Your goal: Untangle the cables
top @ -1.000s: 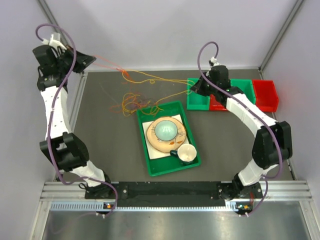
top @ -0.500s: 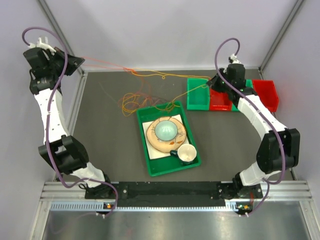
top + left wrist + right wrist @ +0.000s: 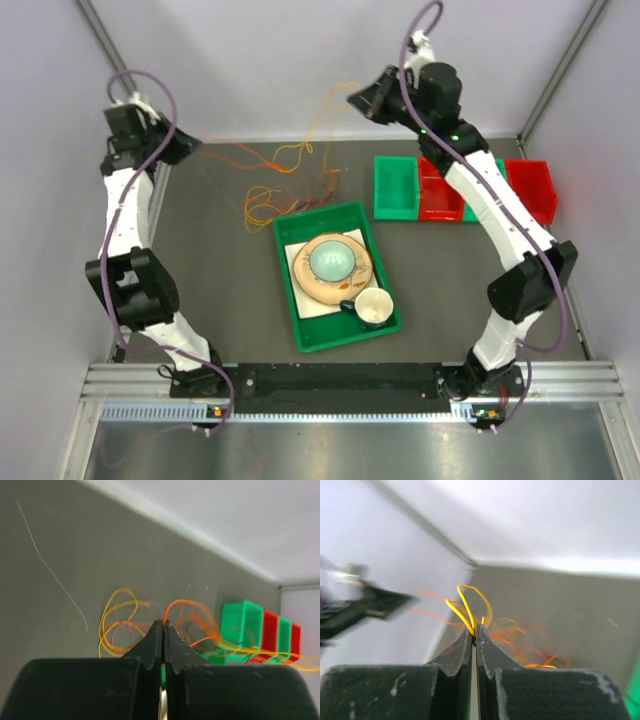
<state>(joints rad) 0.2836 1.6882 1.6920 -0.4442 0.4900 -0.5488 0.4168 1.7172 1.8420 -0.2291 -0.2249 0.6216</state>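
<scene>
The cables (image 3: 288, 188) are thin yellow, orange and red wires, tangled in loops on the dark table behind the green tray. Blurred strands rise from the heap to both grippers. My left gripper (image 3: 188, 148) is at the back left, shut on an orange cable (image 3: 181, 603) that arcs out from its tips (image 3: 164, 623). My right gripper (image 3: 364, 101) is raised high at the back centre, shut on a yellow cable (image 3: 464, 606) that loops above its tips (image 3: 474, 627). In the left wrist view, yellow loops (image 3: 113, 625) lie on the table beyond the jaws.
A green tray (image 3: 318, 333) holds a plate with an upturned bowl (image 3: 332, 262) and a cup (image 3: 373, 307). Green and red bins (image 3: 396, 190) stand in a row at the back right. Walls close in on the left and at the back.
The right arm swung up and to the left, lifting its yellow cable off the table. The left gripper moved down. Between them the strands now hang slacker and bunched.
</scene>
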